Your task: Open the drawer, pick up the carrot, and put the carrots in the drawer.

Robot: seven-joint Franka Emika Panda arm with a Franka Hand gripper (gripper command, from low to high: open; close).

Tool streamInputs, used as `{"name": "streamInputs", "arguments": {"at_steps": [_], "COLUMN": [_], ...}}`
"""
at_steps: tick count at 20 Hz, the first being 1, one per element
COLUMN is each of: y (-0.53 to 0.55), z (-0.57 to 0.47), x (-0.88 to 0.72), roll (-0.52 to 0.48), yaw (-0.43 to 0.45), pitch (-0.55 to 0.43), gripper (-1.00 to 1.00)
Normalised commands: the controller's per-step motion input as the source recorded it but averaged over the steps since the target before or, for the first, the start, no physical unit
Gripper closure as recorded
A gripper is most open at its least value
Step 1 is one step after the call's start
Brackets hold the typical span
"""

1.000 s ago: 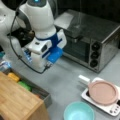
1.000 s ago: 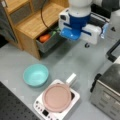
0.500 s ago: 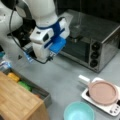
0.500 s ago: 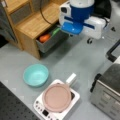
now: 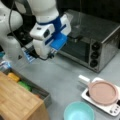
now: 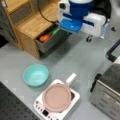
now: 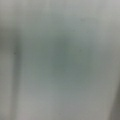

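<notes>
The drawer (image 6: 51, 42) (image 5: 46, 97) stands pulled out of the wood-topped cabinet in both front views. Inside it lies the orange carrot (image 6: 44, 38), beside a bright-green vegetable (image 6: 55, 31) (image 5: 25, 85) and a yellow lump (image 5: 13, 77). The gripper (image 5: 29, 56) (image 6: 106, 27) hangs on the white and blue hand above the grey table, past the drawer's far end and apart from it. Nothing orange shows at its fingers. The wrist view holds only a blurred grey surface, with no fingers and no object in it.
A silver toaster oven (image 5: 92, 42) (image 6: 107, 92) stands on the side away from the cabinet. A teal bowl (image 6: 36, 74) (image 5: 78, 112) sits on the table near a white cooker carrying a pink pan (image 6: 57, 97) (image 5: 103, 92). The cabinet's wood top (image 5: 15, 100) borders the drawer.
The hand has risen and turned a little above the table, moving away from the drawer. The carrot has stayed in the drawer.
</notes>
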Motion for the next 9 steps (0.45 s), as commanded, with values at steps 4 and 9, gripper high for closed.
{"name": "streamInputs", "arguments": {"at_steps": [4, 9], "y": [0.08, 0.04], "z": [0.15, 0.14], "x": [0.27, 0.3], "roll": [-0.139, -0.146], "yaw": [-0.038, -0.026], "pitch": [0.18, 0.157], "gripper": [-1.0, -1.0]}}
